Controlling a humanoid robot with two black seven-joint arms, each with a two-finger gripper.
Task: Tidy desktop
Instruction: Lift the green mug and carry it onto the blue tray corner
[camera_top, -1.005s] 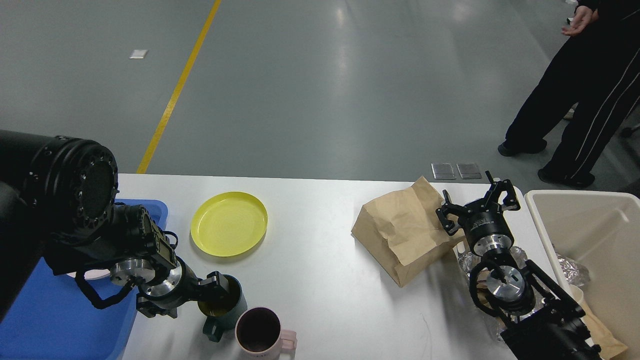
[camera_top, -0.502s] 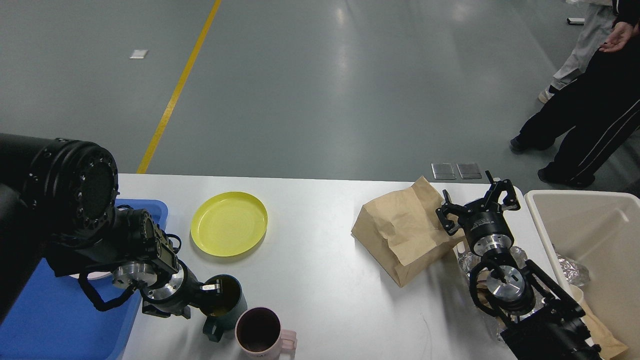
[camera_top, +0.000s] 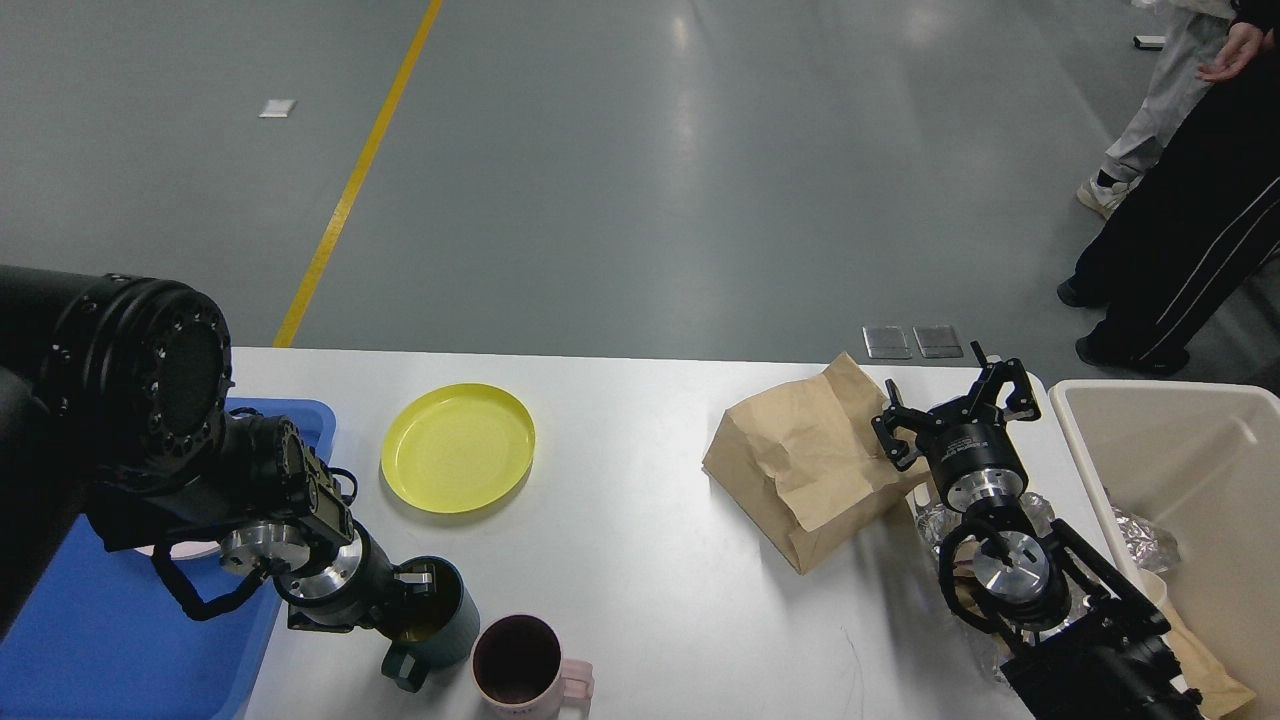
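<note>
The white desktop (camera_top: 640, 520) spans the view. My left gripper (camera_top: 418, 588) is shut on the rim of a dark green mug (camera_top: 432, 620), with one finger inside it, at the front left. A pink mug (camera_top: 520, 665) stands just right of it. A yellow plate (camera_top: 458, 446) lies behind them. A crumpled brown paper bag (camera_top: 805, 460) lies at the right. My right gripper (camera_top: 955, 405) is open and empty, right beside the bag's right edge.
A blue tray (camera_top: 120, 640) sits at the front left, partly hidden by my left arm. A beige bin (camera_top: 1200, 470) with foil and paper stands at the right. Crumpled foil (camera_top: 932, 522) lies under my right arm. People stand on the floor at far right.
My left gripper has drawn the green mug a little left and toward the front, away from the pink mug. The right arm has not moved. The people have shifted.
</note>
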